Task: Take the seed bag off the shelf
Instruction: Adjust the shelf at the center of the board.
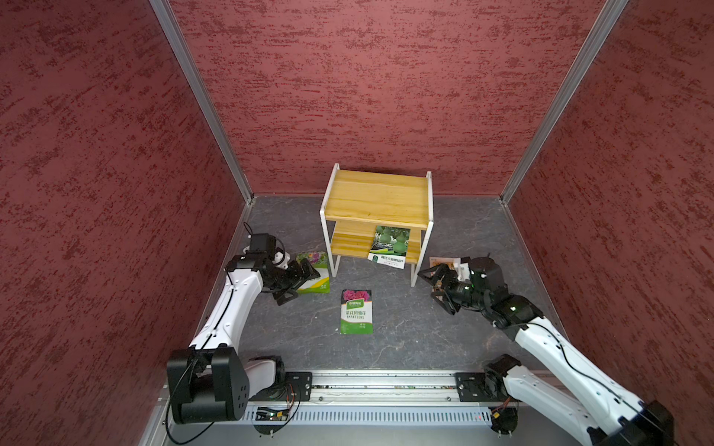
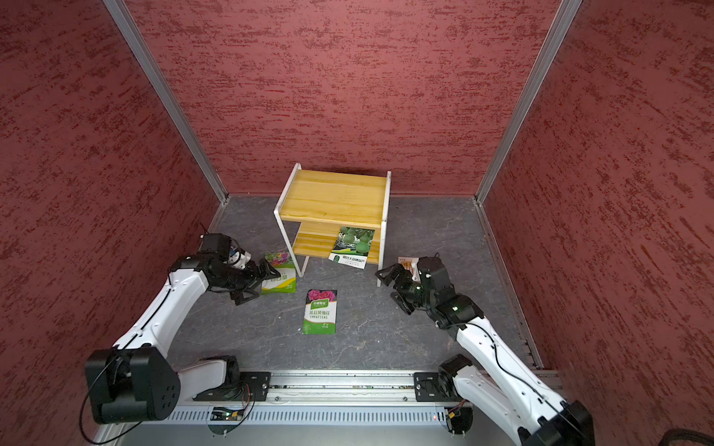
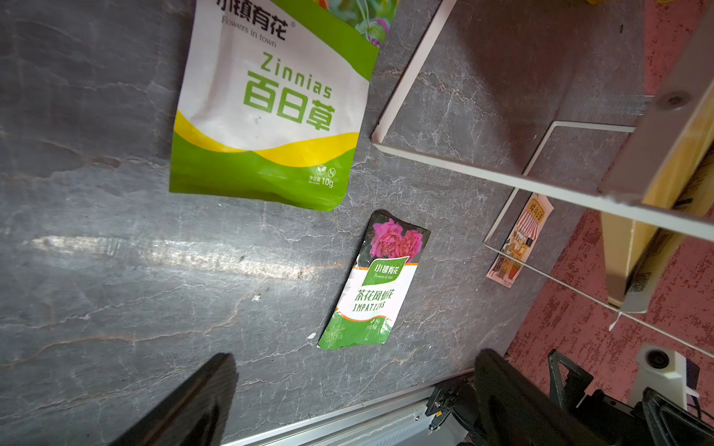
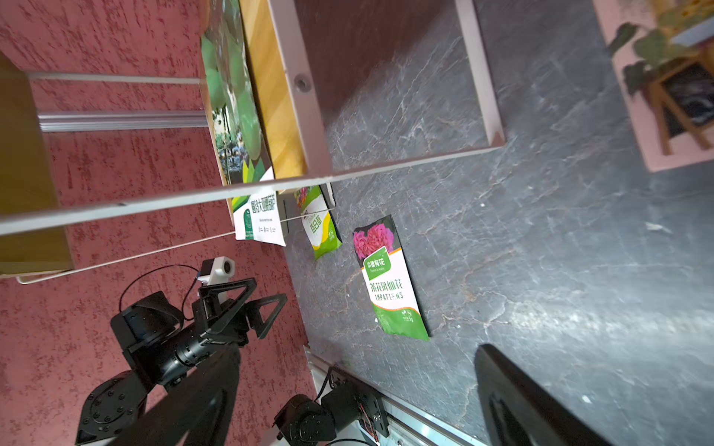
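Observation:
The shelf (image 1: pixel 376 200) (image 2: pixel 332 197) stands at the back centre of the dark stone floor, with a white frame and two wooden boards. A seed bag (image 1: pixel 389 245) (image 2: pixel 353 245) printed with green gourds lies on the lower board, its white end hanging over the front edge. In the right wrist view the seed bag (image 4: pixel 232 127) shows at a steep slant behind the shelf's frame (image 4: pixel 297 96). My left gripper (image 1: pixel 303 284) (image 3: pixel 353 367) hovers open left of the shelf. My right gripper (image 1: pixel 429 285) (image 4: pixel 357 357) is open beside the shelf's right front leg. Neither holds anything.
A green and white Zinnias bag (image 1: pixel 315 274) (image 3: pixel 270 104) lies on the floor by the left gripper. An Impatiens bag (image 1: pixel 356 312) (image 4: pixel 390 282) lies in front of the shelf. A pinkish packet (image 1: pixel 440 262) (image 3: pixel 519 239) lies behind the right gripper. Red walls enclose three sides.

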You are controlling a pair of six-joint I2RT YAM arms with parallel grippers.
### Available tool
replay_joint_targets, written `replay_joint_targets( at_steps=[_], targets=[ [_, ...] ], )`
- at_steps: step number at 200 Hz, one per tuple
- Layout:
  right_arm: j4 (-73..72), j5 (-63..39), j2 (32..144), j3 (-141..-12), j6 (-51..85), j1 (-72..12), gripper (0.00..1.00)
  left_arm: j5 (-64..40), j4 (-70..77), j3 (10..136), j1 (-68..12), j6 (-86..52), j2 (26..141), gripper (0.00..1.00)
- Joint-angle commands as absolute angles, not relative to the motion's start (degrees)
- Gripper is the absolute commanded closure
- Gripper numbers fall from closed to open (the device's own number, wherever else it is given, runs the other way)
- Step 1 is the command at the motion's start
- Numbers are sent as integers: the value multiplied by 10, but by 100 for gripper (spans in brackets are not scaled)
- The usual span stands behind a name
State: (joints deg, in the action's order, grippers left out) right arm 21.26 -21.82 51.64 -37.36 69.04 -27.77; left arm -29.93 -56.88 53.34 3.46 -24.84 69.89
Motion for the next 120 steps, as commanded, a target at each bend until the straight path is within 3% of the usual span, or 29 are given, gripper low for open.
replay_joint_targets(
  at_steps=[1, 120],
  targets=[
    [125, -179, 556, -400, 699, -309, 2, -298, -568, 535, 33, -250, 698, 0],
    [53, -186, 738, -519, 665, -277, 2, -295, -579, 538, 33, -250, 688, 0]
  ],
)
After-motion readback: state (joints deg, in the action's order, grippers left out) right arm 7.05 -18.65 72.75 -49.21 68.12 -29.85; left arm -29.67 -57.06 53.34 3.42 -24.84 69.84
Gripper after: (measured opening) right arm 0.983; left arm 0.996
